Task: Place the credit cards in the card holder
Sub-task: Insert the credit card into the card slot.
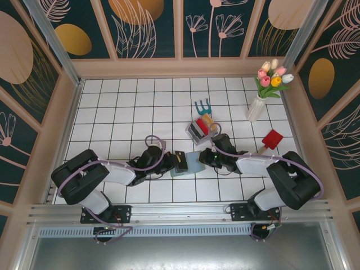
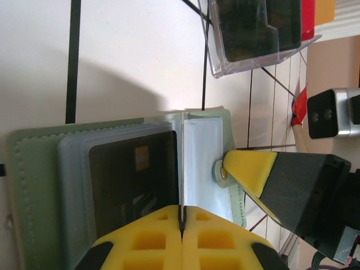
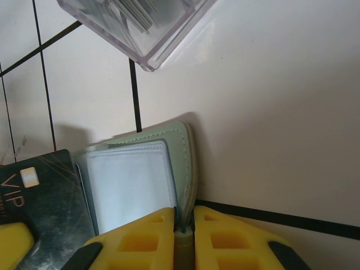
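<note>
1. Sage-green card holder [image 1: 194, 164] lies open on the white tiled table [image 1: 135, 107], between the tips of the two arms and just in front of the clear rack [image 1: 201, 129].
2. Yellow fingers of the left gripper [image 2: 181, 225] are pressed together on an upright black credit card at the holder's fold. It is seen edge-on.
3. Immediately left of that pinch, a black card [image 2: 132, 180] with a gold chip lies face-up against the sleeves of the holder's left half. Its lower part is hidden by the finger.
4. Fingers of the right gripper [image 3: 183, 228] are clamped on the edge of the holder's green outer cover, which stands up between the pads.
5. Whitish sleeve panel [image 3: 129, 185] lies between the pinched card and the clamped cover.
6. Red and yellow-orange credit cards [image 1: 203, 122] stand in the rack, near the holder but apart from it.
</note>
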